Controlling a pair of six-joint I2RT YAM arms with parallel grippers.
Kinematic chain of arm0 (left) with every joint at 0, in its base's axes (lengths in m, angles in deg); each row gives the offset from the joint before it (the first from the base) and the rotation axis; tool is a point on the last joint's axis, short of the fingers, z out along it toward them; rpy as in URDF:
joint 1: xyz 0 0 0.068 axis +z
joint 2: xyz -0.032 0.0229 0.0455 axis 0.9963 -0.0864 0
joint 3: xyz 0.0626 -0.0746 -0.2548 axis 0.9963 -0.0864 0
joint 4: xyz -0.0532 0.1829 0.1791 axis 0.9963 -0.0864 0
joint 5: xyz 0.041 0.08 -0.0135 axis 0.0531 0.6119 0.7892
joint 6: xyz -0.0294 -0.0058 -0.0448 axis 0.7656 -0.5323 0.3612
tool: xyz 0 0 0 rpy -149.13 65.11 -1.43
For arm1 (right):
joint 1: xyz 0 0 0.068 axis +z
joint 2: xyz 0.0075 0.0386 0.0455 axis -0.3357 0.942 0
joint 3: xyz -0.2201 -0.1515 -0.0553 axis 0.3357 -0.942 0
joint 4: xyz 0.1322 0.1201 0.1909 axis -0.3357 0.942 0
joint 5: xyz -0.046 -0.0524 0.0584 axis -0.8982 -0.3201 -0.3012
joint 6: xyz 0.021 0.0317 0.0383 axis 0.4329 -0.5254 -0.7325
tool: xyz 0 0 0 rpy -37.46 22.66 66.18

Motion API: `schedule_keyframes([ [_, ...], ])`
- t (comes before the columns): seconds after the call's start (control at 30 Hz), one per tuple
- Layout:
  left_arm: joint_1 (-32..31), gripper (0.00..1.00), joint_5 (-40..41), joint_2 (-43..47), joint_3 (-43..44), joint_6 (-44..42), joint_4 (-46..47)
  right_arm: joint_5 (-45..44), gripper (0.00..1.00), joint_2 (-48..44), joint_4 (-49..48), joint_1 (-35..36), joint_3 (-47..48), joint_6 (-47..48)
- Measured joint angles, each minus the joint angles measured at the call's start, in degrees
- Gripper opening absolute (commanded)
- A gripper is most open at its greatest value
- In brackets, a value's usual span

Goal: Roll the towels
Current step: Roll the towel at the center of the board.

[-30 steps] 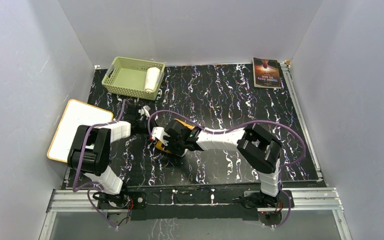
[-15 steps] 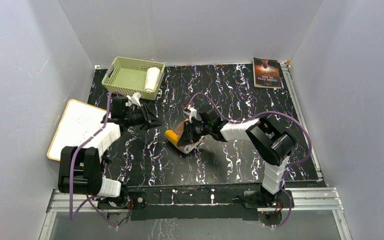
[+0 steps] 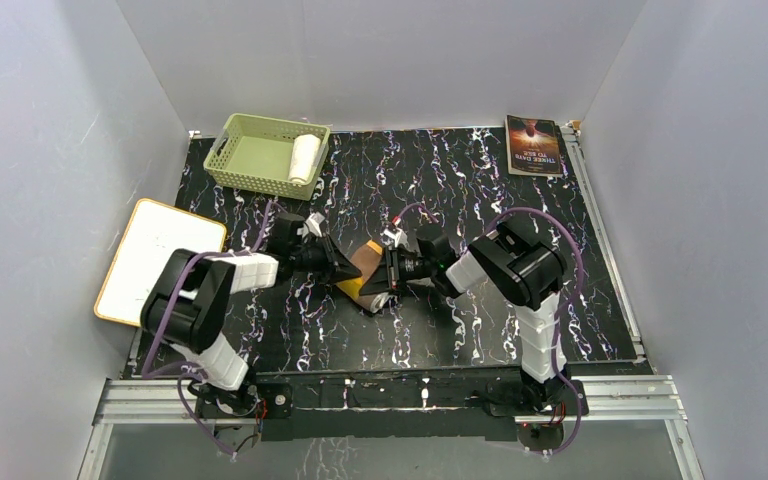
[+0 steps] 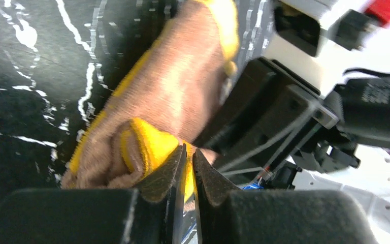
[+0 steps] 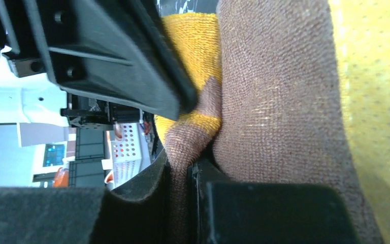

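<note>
Rolling the brown towel [image 3: 363,268] is the step in hand. It sits bunched and loosely curled on the bench [image 3: 480,200], toward the arms from the basket [image 3: 255,183]. White towel [image 3: 305,157] lies rolled inside the basket, at its right wall. Left end effector [image 4: 189,155] is nearly closed, pinching the yellow hem. Right end effector [image 5: 182,163] is clamped on a brown fold. Next move, I'd guess: tighten the roll, keeping both ends level so it doesn't cone.
</note>
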Motion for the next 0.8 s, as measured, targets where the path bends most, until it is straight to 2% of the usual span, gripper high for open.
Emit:
schedule_keyframes([
  [0.03,-0.48,0.07,0.37,-1.79,0.0,0.39,0.72,-0.02,0.0,0.0,0.2,0.0,0.0,0.31],
  [0.07,-0.9,0.07,0.76,-3.34,0.02,0.76,1.22,-0.15,0.05,-0.02,0.76,0.0,0.02,1.16],
  [0.13,-1.57,0.06,1.51,-5.42,0.11,0.96,1.75,-1.16,0.4,-0.46,4.85,0.2,0.26,4.5],
  [0.17,-1.95,0.05,2.01,-6.14,0.37,0.81,1.79,-1.77,0.54,-0.96,7.54,0.31,0.52,6.25],
  [0.23,-2.69,0.05,3.21,-7.02,1.36,-0.09,1.66,-3.23,0.73,-4.42,15.43,1.2,2.56,10.93],
  [0.3,-3.21,0.05,4.63,-7.58,2.25,-1.11,1.6,-10.34,0.92,-10.03,24.63,3.32,5.35,19.21],
  [0.37,-3.5,0.04,6.12,-8.07,2.99,-2.03,1.81,-19.61,0.97,-14.62,33.03,5.81,7.28,26.8],
  [0.47,-3.93,0.04,6.4,-8.98,3.13,-2.75,2.32,-35.01,0.98,-19.91,41.97,8.74,8.31,36.63],
  [0.57,-4.24,0.04,6.12,-9.97,3.19,-2.93,3.76,-46.71,0.98,-23.93,46.29,10.16,8.37,41.86],
  [0.63,-4.24,0.03,5.75,-10.4,3.19,-3.04,4.52,-54.9,0.98,-29.4,44.89,10.08,5.95,44.74],
  [0.73,-4.24,0.03,5.57,-10.54,3.19,-3.39,4.81,-57.16,0.96,-38.27,37.97,7.8,0.11,46.58],
  [0.8,-4.24,0.03,5.51,-10.56,3.26,-3.67,4.74,-53.62,0.93,-37.97,38.62,5.07,2.45,48.87],
])
